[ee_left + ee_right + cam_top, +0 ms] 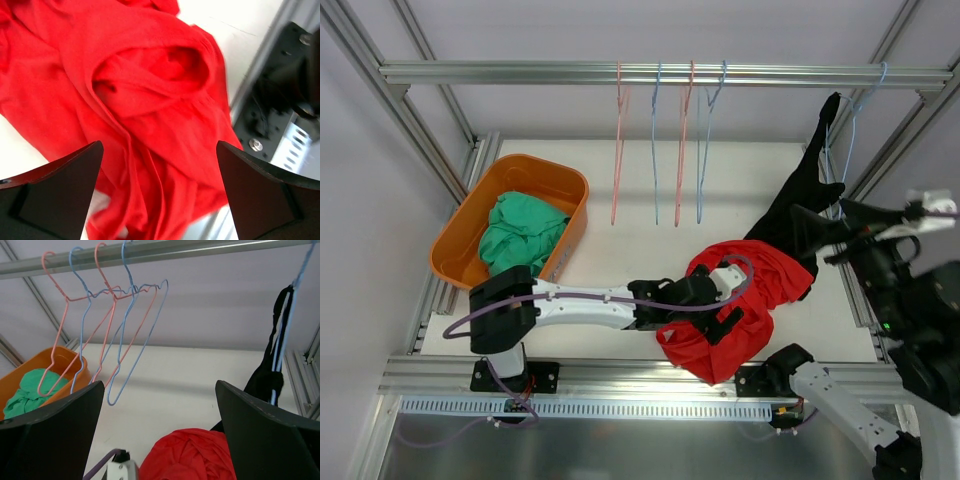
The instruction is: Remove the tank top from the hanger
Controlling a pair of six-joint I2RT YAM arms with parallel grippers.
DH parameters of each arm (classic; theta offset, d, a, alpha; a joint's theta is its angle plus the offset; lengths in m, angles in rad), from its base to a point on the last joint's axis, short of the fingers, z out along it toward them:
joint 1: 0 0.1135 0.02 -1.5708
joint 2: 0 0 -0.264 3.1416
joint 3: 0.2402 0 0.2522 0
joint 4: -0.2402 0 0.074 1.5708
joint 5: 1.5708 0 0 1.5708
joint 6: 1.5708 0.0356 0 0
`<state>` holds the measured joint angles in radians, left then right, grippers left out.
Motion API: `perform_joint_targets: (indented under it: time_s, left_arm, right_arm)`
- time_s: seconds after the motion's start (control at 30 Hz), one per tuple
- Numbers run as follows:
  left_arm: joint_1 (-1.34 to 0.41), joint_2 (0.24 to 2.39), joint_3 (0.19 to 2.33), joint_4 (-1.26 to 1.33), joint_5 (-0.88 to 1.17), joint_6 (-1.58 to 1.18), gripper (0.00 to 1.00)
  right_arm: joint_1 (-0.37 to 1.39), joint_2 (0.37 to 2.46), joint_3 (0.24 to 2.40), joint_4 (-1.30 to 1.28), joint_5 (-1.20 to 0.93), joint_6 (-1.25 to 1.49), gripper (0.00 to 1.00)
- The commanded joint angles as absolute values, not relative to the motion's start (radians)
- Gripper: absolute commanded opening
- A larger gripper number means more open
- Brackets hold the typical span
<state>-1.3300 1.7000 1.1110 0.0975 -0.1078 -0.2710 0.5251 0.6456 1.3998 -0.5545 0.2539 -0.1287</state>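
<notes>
A black tank top (795, 200) hangs by its strap from a blue wire hanger (850, 120) at the right end of the rail, its lower end trailing towards the table. In the right wrist view the tank top (265, 380) and hanger (295, 285) sit at the right edge. My right gripper (825, 232) stands open beside the black cloth, holding nothing (160, 387). My left gripper (705, 322) hovers open just above a crumpled red garment (750, 300), which fills the left wrist view (150, 100) between the spread fingers (160, 150).
An orange basin (470, 225) holding a green cloth (520, 235) stands at the back left. Several bare pink and blue hangers (660, 150) dangle from the metal rail (520, 72). Aluminium frame posts (910, 130) flank the table.
</notes>
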Motion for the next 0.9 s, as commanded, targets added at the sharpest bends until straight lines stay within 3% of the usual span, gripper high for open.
perform_joint_targets:
  time_s: [0.0,0.4,0.57,0.63,0.67,0.7,0.77,0.87]
  left_arm:
    - [-1.342,1.773,1.234,0.12,-0.227,-0.212,0.99]
    - [-1.256,2.178,1.606,-0.041,-0.197,-0.104,0.99]
    - [-1.258,2.203,1.522,-0.077,-0.069,-0.181,0.95]
    - [-1.259,2.206,1.481,-0.083,-0.043,-0.224,0.78]
    - [-1.265,2.204,1.432,-0.086,-0.051,-0.238,0.49]
    - [-1.27,2.189,1.401,-0.087,-0.081,-0.265,0.29]
    - [-1.288,2.124,1.291,-0.087,-0.148,-0.29,0.0]
    - [-1.324,1.984,1.115,-0.089,-0.297,-0.365,0.0]
  right_arm:
    - [0.522,0.549,1.405,-0.704,0.216,-0.167,1.0]
    - [0.522,0.339,1.447,-0.813,0.011,-0.163,0.99]
    - [0.522,0.305,1.421,-0.81,-0.035,-0.158,1.0]
    - [0.52,0.293,1.413,-0.808,-0.041,-0.155,1.0]
    - [0.522,0.288,1.404,-0.802,-0.046,-0.149,1.0]
    - [0.522,0.279,1.399,-0.798,-0.055,-0.147,0.99]
    - [0.522,0.273,1.391,-0.788,-0.061,-0.149,1.0]
    - [0.523,0.265,1.387,-0.787,-0.061,-0.15,1.0]
